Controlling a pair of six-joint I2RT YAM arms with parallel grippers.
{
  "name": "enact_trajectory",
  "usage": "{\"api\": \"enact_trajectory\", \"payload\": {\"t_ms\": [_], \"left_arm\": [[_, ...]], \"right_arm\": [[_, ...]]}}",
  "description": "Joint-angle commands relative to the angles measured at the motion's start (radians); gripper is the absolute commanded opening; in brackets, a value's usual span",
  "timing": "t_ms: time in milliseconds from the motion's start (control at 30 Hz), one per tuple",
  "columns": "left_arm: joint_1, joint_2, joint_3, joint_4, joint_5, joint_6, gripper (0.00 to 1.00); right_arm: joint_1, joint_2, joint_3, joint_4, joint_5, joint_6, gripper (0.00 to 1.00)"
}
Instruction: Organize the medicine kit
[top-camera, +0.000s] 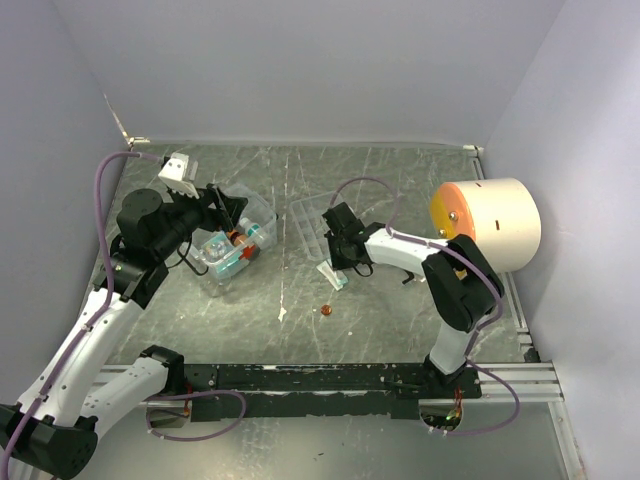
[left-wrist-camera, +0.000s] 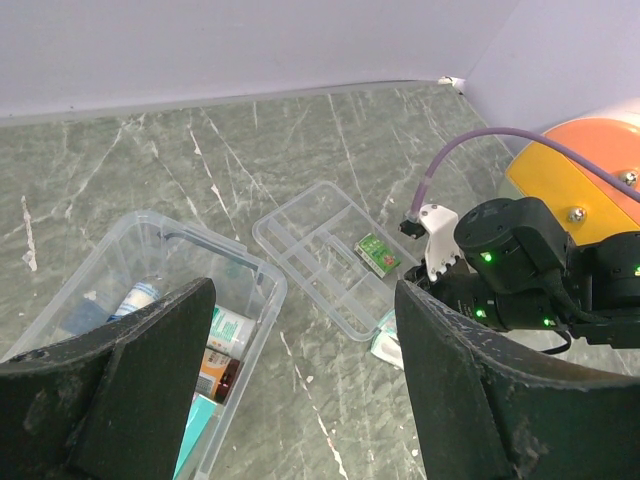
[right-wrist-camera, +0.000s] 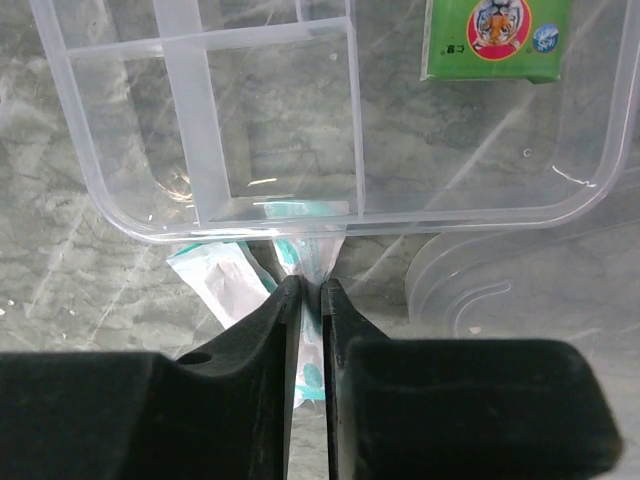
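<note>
The right jaws pinch narrowly on a teal-white sachet (right-wrist-camera: 304, 258). Just beyond them lies the medicine kit's divided tray (right-wrist-camera: 200, 120), with a green box (right-wrist-camera: 497, 38) far right. The left jaws gape wide, the kit's clear box (left-wrist-camera: 262, 275) beyond them.

Green marbled tabletop (top-camera: 300, 335), white veins all over, fills the middle. Plain pale-lilac walls (top-camera: 300, 70) close it in at nine, twelve and three o'clock. A black rail (top-camera: 330, 378) runs along six.
</note>
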Motion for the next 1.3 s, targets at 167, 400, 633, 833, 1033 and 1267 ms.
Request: {"api": "enact_trajectory", "payload": {"t_ms": [167, 400, 633, 833, 1033, 1267], "left_arm": [[0.002, -0.035, -0.016, 0.034, 0.003, 0.006, 0.83], [0.003, -0.045, -0.018, 0.037, 0.001, 0.001, 0.83], [0.006, -0.050, -0.019, 0.039, 0.004, -0.001, 0.83], [0.012, -0.059, -0.023, 0.048, 0.005, -0.007, 0.83], [0.014, -0.067, -0.027, 0.051, -0.001, -0.007, 0.83], [0.014, -0.067, -0.032, 0.056, 0.010, -0.010, 0.84]], "right_arm": [[0.001, -0.139, -0.074, 0.051, 0.038, 0.093, 0.06], [0.001, -0.249, -0.093, 0.115, 0.103, 0.182, 0.00], [-0.015, -0.220, -0.004, 0.230, 0.279, 0.394, 0.00], [-0.034, -0.032, 0.145, 0.340, 0.413, 0.580, 0.00], [-0.034, 0.108, 0.259, 0.352, 0.551, 0.744, 0.00], [-0.034, 0.239, 0.392, 0.286, 0.621, 0.863, 0.01]]}}
